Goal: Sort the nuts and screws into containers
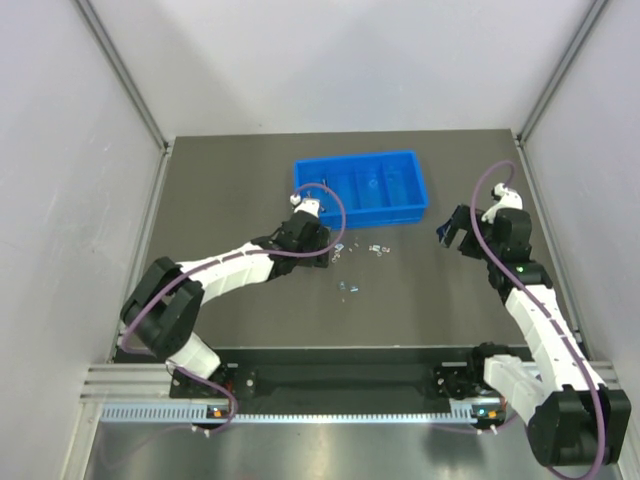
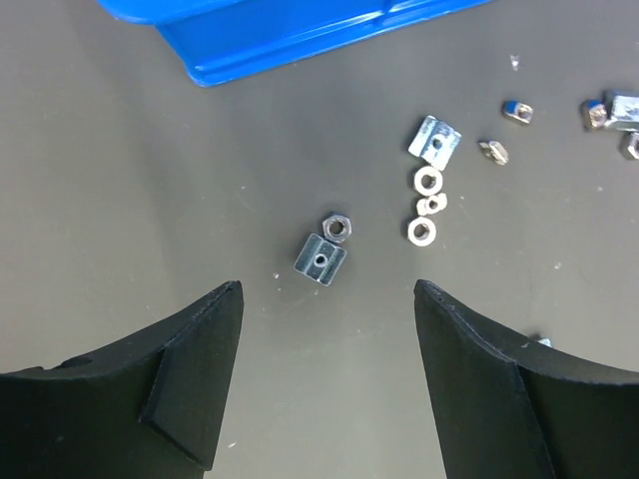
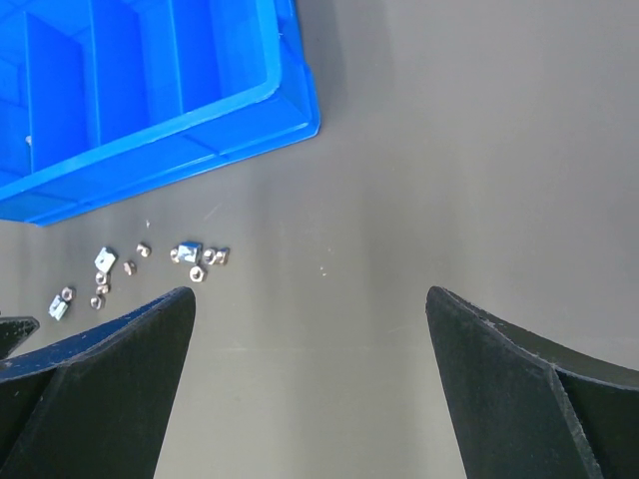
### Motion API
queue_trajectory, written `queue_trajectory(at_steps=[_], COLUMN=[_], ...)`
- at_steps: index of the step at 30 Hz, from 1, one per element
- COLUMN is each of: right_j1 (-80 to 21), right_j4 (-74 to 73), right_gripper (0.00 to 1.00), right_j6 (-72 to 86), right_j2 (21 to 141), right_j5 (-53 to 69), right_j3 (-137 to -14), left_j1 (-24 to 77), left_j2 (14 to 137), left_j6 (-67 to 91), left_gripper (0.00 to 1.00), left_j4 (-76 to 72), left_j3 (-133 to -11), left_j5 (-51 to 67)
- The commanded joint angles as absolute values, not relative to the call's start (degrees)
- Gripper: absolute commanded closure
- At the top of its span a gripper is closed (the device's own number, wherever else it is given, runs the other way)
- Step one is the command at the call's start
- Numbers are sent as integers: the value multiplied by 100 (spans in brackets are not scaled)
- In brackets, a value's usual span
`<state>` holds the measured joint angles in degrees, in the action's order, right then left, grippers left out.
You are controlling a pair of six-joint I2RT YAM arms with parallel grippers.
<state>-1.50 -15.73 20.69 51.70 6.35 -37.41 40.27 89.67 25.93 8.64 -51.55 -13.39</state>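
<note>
The blue tray (image 1: 360, 185) with side-by-side compartments stands at the back middle. Small silvery pieces lie on the table in front of it (image 1: 375, 249). My left gripper (image 1: 325, 248) is open and empty, low over the table. In the left wrist view (image 2: 327, 291) a square nut (image 2: 321, 259) and a hex nut (image 2: 336, 228) lie just ahead between the fingertips, untouched. More nuts and ring-shaped pieces (image 2: 427, 180) lie to the right. I make out no clear shafted screws. My right gripper (image 1: 452, 236) is open and empty (image 3: 308, 295), right of the pieces.
The tray's near corner (image 3: 290, 110) shows in the right wrist view, with scattered nuts (image 3: 190, 254) below it. A few more pieces (image 1: 348, 288) lie nearer the arms. Grey walls enclose the dark table on both sides and at the back.
</note>
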Motion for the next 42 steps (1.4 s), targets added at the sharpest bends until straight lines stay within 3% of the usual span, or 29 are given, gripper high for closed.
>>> queue_trajectory(at_steps=[1, 20, 42], right_j1=[-202, -202, -202], right_j4=[-1327, -1362, -1389], right_gripper=[0, 0, 0], right_j6=[2118, 2109, 2127], right_j2=[5089, 5027, 5107], right_j5=[659, 501, 483], right_j3=[-3735, -3779, -3797], left_j1=[4008, 3990, 4122], left_j2=[9088, 9738, 9870], left_j6=[2742, 2874, 2865], left_gripper=[26, 28, 53], left_j4=[668, 536, 976], left_j3=[-5352, -5502, -5458], left_j5=[-1555, -1696, -1731])
